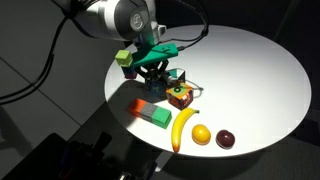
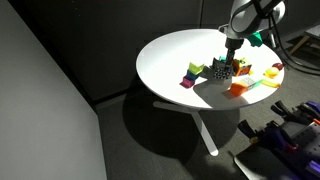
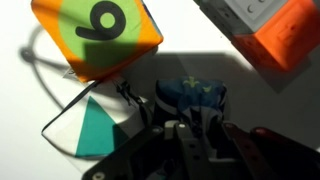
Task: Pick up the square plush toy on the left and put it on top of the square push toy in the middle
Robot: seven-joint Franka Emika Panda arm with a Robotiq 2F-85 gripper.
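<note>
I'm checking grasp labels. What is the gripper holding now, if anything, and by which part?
The gripper is holding a dark blue square plush toy, clamped between its two fingers.

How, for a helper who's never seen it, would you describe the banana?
Find the round white table, then its near edge in an exterior view. The banana lies there, the only long curved thing, beside a yellow ball and a dark ball.
</note>
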